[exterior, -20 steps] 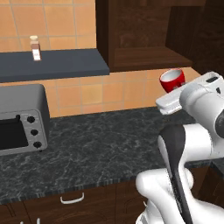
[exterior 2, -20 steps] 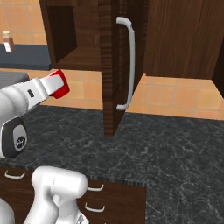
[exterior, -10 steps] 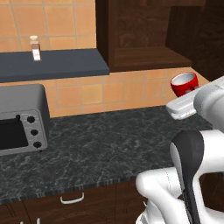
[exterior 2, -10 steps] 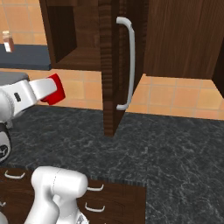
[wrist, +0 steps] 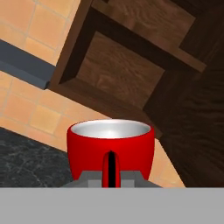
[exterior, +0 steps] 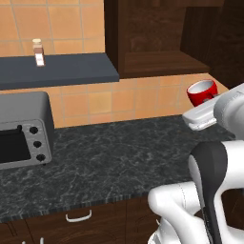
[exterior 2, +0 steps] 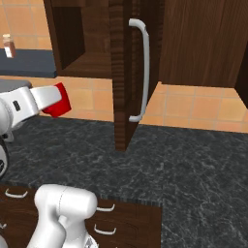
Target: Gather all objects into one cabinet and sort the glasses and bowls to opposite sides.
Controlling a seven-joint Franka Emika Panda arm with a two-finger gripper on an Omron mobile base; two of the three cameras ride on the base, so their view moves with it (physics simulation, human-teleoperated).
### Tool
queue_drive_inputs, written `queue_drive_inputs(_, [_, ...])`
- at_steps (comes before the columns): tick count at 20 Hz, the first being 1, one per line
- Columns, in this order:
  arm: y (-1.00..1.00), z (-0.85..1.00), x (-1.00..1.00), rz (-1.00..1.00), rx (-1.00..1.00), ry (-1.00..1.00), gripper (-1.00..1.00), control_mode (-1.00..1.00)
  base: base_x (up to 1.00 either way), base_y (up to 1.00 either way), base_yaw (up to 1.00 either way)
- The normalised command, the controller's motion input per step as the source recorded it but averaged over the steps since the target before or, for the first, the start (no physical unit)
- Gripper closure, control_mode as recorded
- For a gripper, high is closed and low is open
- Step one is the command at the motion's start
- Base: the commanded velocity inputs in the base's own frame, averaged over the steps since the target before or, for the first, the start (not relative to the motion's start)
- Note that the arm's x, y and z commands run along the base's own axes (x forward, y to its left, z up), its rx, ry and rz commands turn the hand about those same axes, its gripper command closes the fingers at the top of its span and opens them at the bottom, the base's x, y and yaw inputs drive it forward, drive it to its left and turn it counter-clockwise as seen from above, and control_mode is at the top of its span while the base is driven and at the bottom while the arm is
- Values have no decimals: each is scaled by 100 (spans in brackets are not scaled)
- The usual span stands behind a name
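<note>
A small glossy red cup [exterior: 201, 91] with a white inside is held upright above the counter, and my gripper [exterior: 206, 102] is shut on its handle. In the hand view the cup [wrist: 109, 146] sits just above the finger tips [wrist: 110, 169]. The right base view shows the same cup [exterior 2: 58, 100] at the end of my white hand. The dark brown wall cabinet [exterior: 157, 62] stands open beyond and above the cup, its lower compartment [wrist: 118, 72] bare. Its door [exterior 2: 123, 72] stands swung out, with a pale curved bar handle [exterior 2: 144, 68]. The bowls are out of view.
A grey toaster oven [exterior: 21, 131] sits on the dark speckled counter [exterior: 109, 152] at the left. A small bottle [exterior: 38, 52] stands on a dark wall shelf [exterior: 62, 71]. The open door's edge juts out over the counter to the right of the cup.
The arm has carried the red cup a little to the right and back, away from the open cabinet, and the forearm has swung with it. The grip on the cup is unchanged.
</note>
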Motion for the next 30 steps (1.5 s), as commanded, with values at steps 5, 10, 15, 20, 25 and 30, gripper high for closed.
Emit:
queue_drive_inputs(5, [0,0,0,0,0,0,100,100,-55,0,0])
queue_drive_inputs(10, [0,0,0,0,0,0,100,100,-100,5,0])
queue_drive_inputs(15, [0,0,0,0,0,0,100,100,-67,71,-44])
queue_drive_inputs(20, [0,0,0,0,0,0,100,100,-62,46,-59])
queue_drive_inputs(25, [0,0,0,0,0,0,100,100,-74,20,-55])
queue_drive_inputs(30, [0,0,0,0,0,0,100,100,-87,3,-54])
